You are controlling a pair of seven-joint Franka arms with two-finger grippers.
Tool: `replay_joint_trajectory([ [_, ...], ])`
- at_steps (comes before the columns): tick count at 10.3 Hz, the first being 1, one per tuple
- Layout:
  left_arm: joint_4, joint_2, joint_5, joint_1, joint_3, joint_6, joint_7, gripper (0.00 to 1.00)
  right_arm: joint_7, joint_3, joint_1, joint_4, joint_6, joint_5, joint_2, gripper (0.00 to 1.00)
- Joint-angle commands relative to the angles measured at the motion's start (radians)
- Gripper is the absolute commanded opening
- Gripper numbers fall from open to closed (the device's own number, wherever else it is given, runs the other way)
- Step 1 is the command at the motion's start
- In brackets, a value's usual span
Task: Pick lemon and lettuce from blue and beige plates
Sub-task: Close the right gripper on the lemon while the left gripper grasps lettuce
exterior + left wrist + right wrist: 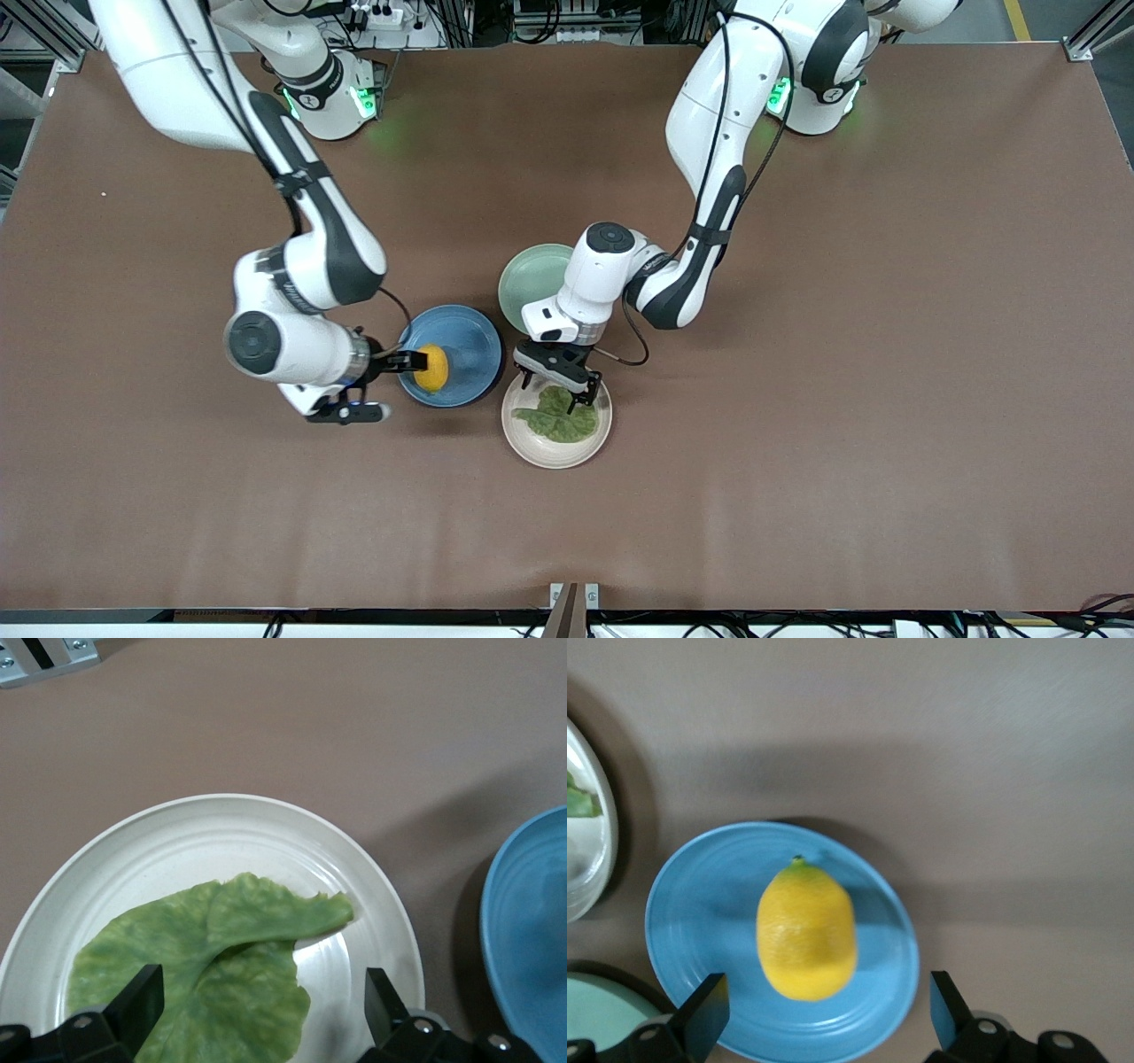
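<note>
A yellow lemon [431, 369] lies on the blue plate [469, 341]. My right gripper [409, 365] is open at that plate's rim on the right arm's side, still well above the lemon. In the right wrist view the lemon [806, 932] sits on the blue plate [877, 904] just ahead of the open gripper [824, 1014], not between its fingers. A green lettuce leaf [556, 418] lies on the beige plate [555, 454]. My left gripper [555, 390] is open low over the leaf. In the left wrist view the gripper [264, 1005] straddles the lettuce [213, 966] on the beige plate [221, 828].
A pale green plate [530, 276] stands empty, farther from the front camera than the other two plates and partly under the left arm's wrist. The three plates stand close together mid-table. Bare brown table surrounds them.
</note>
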Motion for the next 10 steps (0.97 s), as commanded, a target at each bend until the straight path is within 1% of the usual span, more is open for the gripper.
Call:
replay_joint_trajectory([
  [1, 0.064, 0.058, 0.025, -0.014, 0.041, 0.02, -0.001, 1.0, 0.041, -0.001, 0.018, -0.016, 0.05, 0.014, 0.026, 1.0],
  [2, 0.075, 0.075, 0.025, -0.014, 0.042, 0.033, 0.006, 1.0, 0.043, -0.001, 0.022, -0.021, 0.08, 0.012, 0.037, 1.0],
  [4, 0.075, 0.078, 0.025, -0.014, 0.042, 0.05, 0.01, 1.0, 0.043, -0.001, 0.025, -0.021, 0.096, 0.011, 0.061, 1.0],
  [6, 0.075, 0.078, 0.023, -0.015, 0.042, 0.052, 0.01, 1.0, 0.041, -0.001, 0.036, -0.021, 0.12, 0.004, 0.078, 0.64],
  [7, 0.075, 0.084, 0.025, -0.017, 0.042, 0.052, 0.012, 0.99, 0.041, -0.001, 0.035, -0.02, 0.119, 0.006, 0.081, 0.5],
  [8, 0.074, 0.084, 0.025, -0.026, 0.042, 0.05, 0.01, 0.92, 0.041, -0.001, 0.032, -0.01, 0.111, 0.008, 0.08, 0.3],
  [9, 0.072, 0.086, 0.025, -0.024, 0.042, 0.05, 0.01, 0.86, 0.037, -0.001, 0.028, -0.004, 0.108, 0.009, 0.074, 0.08],
  [10, 0.071, 0.086, 0.026, -0.026, 0.042, 0.05, 0.01, 0.76, 0.032, 0.0, 0.022, 0.003, 0.081, 0.014, 0.059, 0.0],
])
